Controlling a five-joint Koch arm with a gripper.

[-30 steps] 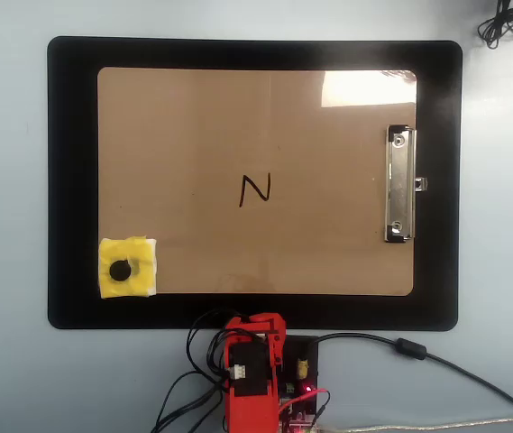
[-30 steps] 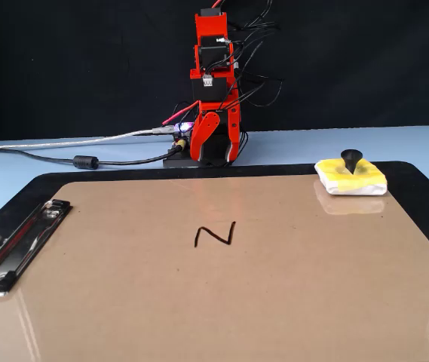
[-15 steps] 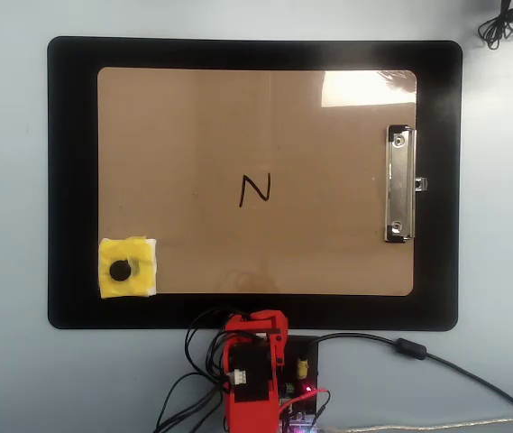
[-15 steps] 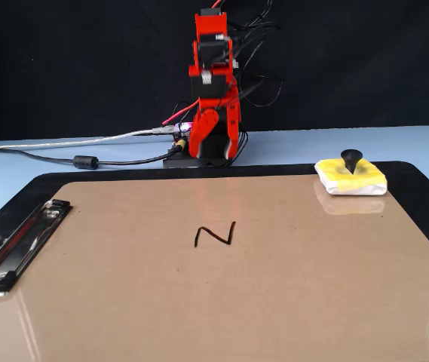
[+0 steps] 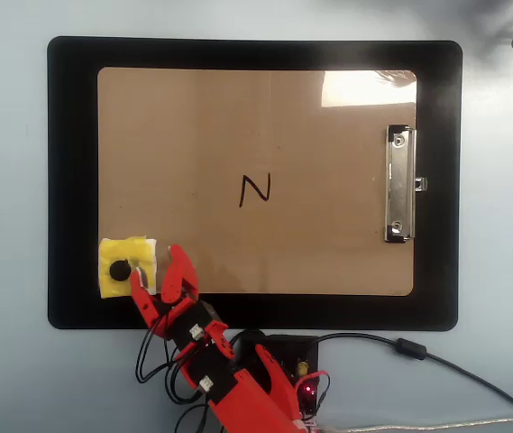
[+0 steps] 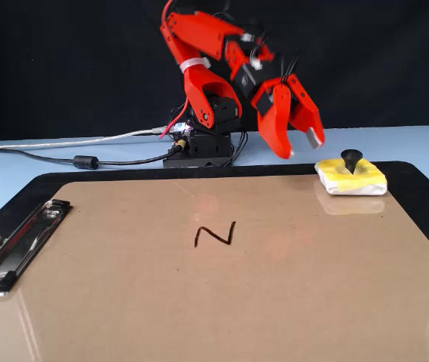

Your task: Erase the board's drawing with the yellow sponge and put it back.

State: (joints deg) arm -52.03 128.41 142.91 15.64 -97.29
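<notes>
- Red end effector (image 6: 301,147), jaws apart, raised off the surface in the fixed view, holding nothing.
- In the overhead view end effector (image 5: 154,278) sits just beside the yellow sponge (image 5: 127,268), one tip overlapping its edge.
- Yellow sponge (image 6: 351,177) flat on the board's (image 5: 319,262) corner, far from the clip (image 5: 399,184), black knob (image 6: 350,159) up.
- Drawing (image 5: 254,190), a black "N", mid-board, intact, well apart from the sponge.
- Board lies on a black mat (image 5: 71,180) on the pale blue worktop (image 5: 8,180).
- Arm base (image 6: 203,147) at the mat's edge, cables (image 6: 86,161) beside it.
</notes>
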